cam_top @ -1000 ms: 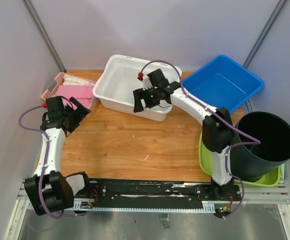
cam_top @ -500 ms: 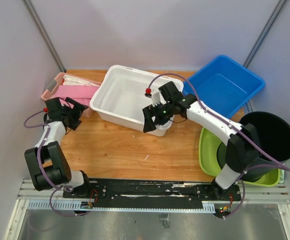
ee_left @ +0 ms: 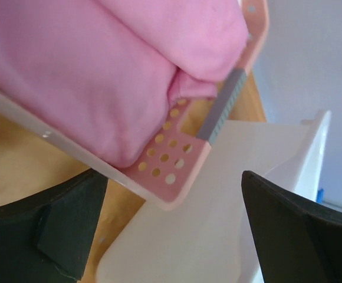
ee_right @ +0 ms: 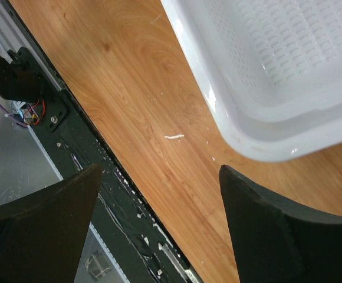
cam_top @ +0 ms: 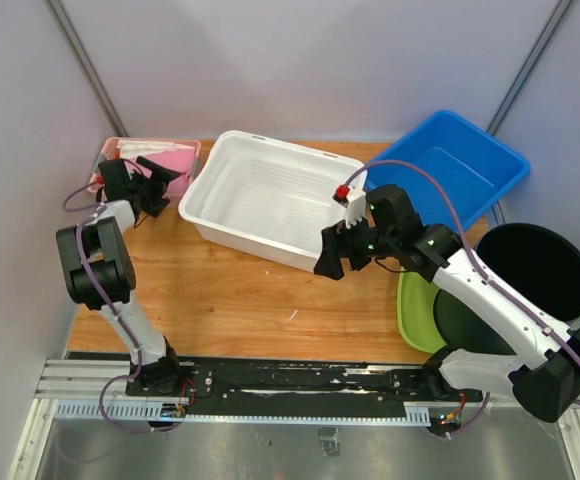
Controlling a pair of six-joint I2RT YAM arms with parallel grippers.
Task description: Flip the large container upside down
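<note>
On the overhead view, my left gripper (cam_top: 167,180) sits at the 9 o'clock end of the large white container (cam_top: 270,195), spread fully and holding nothing. Only its wrist camera shows how tight that spot is: the pink basket (ee_left: 172,177), stuffed with pink cloth (ee_left: 94,71), has its corner just beside the container's wall, between my two fingers (ee_left: 53,230).

The container stands open side up in the middle of the table (cam_top: 230,290). At its 5 o'clock corner my right gripper (cam_top: 340,262) hangs wide open and empty. Its wrist camera shows the corner clear of both fingers, with a white scuff on the wood below.

A second ago the right gripper was on the container's near rim; it has backed off. The container has slid toward the table's front edge, and the left arm has reached out to the basket.
</note>
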